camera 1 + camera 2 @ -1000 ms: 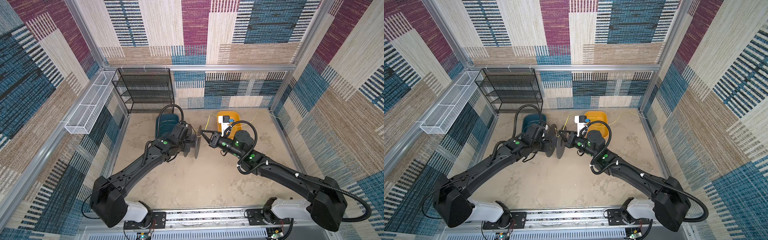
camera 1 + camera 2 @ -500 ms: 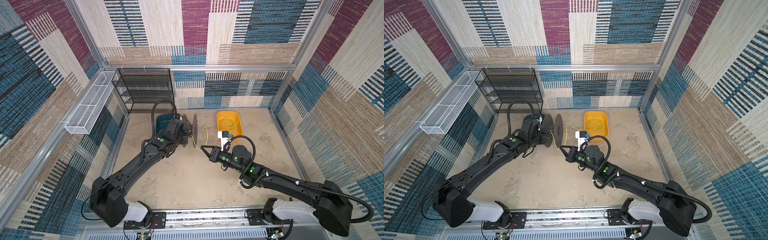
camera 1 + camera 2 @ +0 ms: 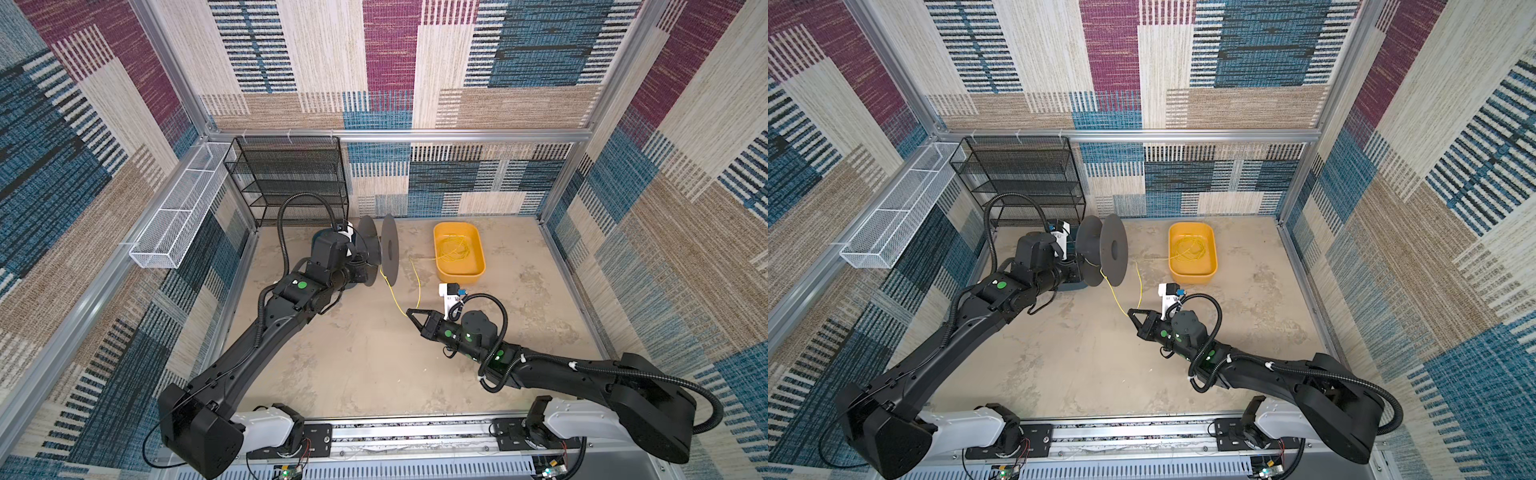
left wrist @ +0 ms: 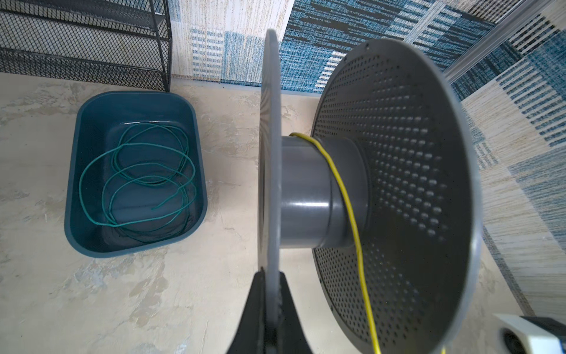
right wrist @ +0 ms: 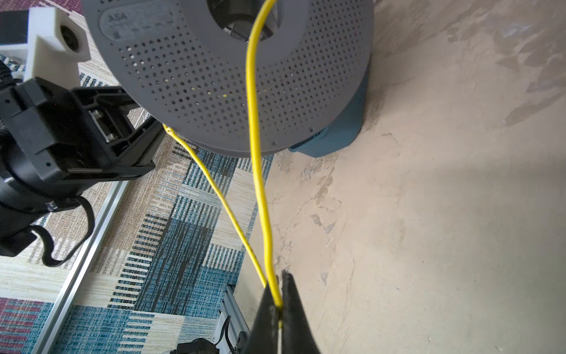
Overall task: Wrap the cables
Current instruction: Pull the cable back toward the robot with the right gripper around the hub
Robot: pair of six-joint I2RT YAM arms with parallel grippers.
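Observation:
A thin yellow cable (image 3: 395,297) runs from the hub (image 4: 306,190) of a grey perforated spool (image 3: 388,249) down to my right gripper (image 3: 411,311), then back up toward loose yellow loops (image 3: 453,249) in the yellow bin (image 3: 459,274). My left gripper (image 4: 271,275) is shut on the edge of one spool flange (image 4: 269,153) and holds the spool off the floor. One turn of the cable (image 4: 352,214) lies on the hub. My right gripper (image 5: 279,294) is shut on the yellow cable (image 5: 254,122), in front of the spool (image 5: 199,76).
A dark blue bin (image 4: 73,171) holding a coiled green cable (image 4: 137,171) sits on the floor to the left of the spool. A black mesh rack (image 3: 291,178) stands at the back left. A white wire basket (image 3: 174,220) hangs on the left wall.
The left arm carried the spool back and left, toward the rack. The right gripper drew forward with the yellow cable, so the gap between them widened. Both grips stayed shut.

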